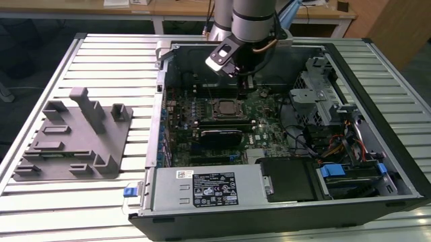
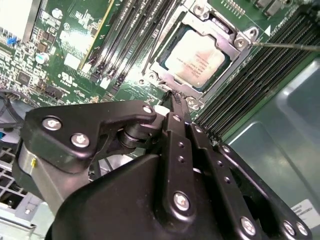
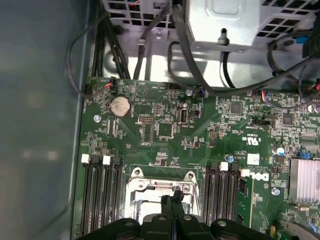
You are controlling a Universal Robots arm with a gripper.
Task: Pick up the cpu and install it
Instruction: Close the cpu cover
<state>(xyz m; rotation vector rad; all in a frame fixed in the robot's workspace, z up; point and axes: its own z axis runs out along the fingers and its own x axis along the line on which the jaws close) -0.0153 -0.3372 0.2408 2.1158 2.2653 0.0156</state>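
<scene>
The cpu (image 2: 195, 60), a small square chip with a silvery top, lies flat inside the motherboard socket (image 2: 239, 42). In the exterior view the cpu (image 1: 225, 107) sits mid-board inside the open computer case. My gripper (image 2: 172, 98) hangs just above the socket's edge, a little off the chip. Its two black fingers are pressed together and hold nothing. In the first wrist view the gripper (image 3: 172, 200) stands over the socket's metal frame (image 3: 136, 186) and hides part of it. In the exterior view the gripper (image 1: 244, 94) points down beside the socket.
A grey fixture tray (image 1: 74, 136) lies on the slatted table at the exterior view's left. Memory slots (image 3: 100, 195) flank the socket. Cables (image 3: 190, 60) and a drive cage (image 1: 323, 101) crowd the case. A thin lever rod (image 2: 285, 46) runs beside the socket.
</scene>
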